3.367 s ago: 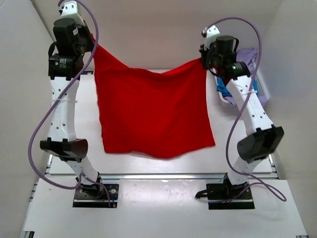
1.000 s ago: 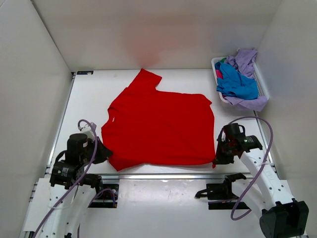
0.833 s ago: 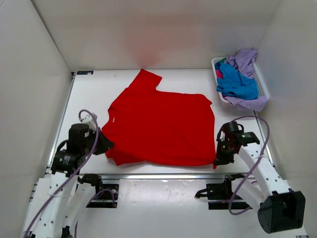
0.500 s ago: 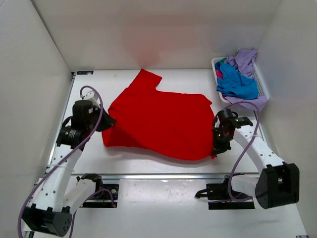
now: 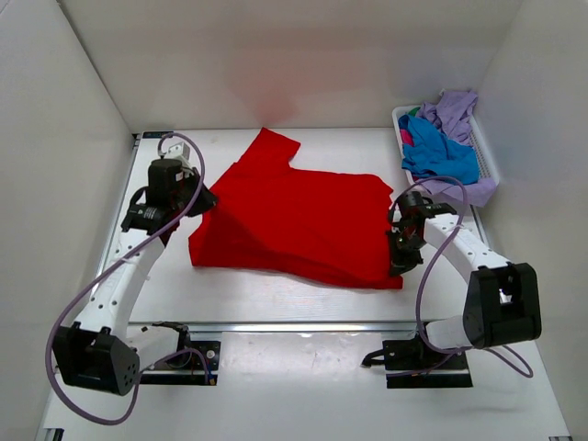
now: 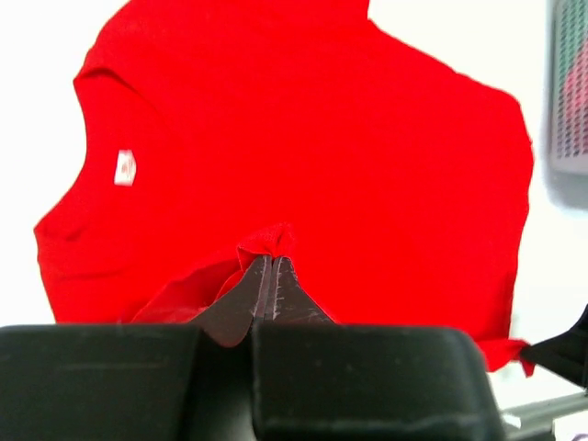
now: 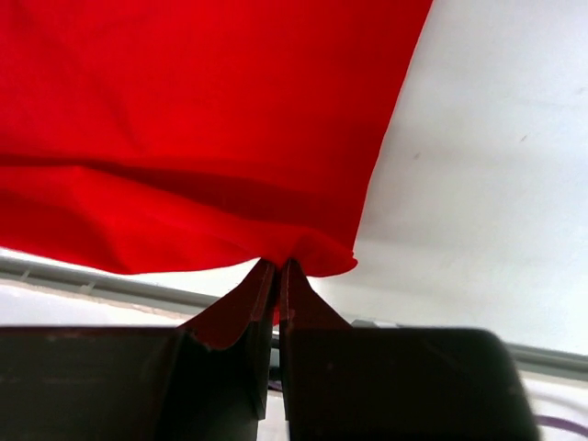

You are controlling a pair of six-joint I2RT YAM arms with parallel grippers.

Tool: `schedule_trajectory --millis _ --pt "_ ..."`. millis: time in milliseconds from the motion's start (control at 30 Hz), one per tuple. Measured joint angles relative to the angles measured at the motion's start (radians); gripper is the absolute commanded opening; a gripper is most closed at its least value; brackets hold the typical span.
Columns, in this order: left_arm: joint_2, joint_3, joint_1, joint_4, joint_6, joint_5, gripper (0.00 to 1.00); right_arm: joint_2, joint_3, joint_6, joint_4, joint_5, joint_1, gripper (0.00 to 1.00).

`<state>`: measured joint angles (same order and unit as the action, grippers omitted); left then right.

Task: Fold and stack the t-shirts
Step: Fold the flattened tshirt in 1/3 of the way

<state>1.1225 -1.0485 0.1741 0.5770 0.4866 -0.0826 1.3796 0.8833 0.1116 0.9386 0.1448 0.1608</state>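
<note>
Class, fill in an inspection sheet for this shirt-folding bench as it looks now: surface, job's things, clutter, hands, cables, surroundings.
Surface: white table, flat and bare around the cloth.
Job's things: red shirt spread at mid-table, its near left part lifted into a fold; blue shirt and lavender shirt heaped in the basket at the far right.
Clutter: nothing seen.
Hands: left hand shut on a pinch of the red shirt's edge; right hand shut on its near right corner.
Cables: purple cables loop loosely along each arm.
Surroundings: plain white walls on three sides.
</note>
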Motion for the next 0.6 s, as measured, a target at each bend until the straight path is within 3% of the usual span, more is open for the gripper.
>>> schedule_trajectory --millis 600 --pt "0.127 -0.064 -0.024 -0.099 -0.034 0.042 0.00 0.126 0.113 -0.050 -0.086 -0.005 -0.045 0.00"
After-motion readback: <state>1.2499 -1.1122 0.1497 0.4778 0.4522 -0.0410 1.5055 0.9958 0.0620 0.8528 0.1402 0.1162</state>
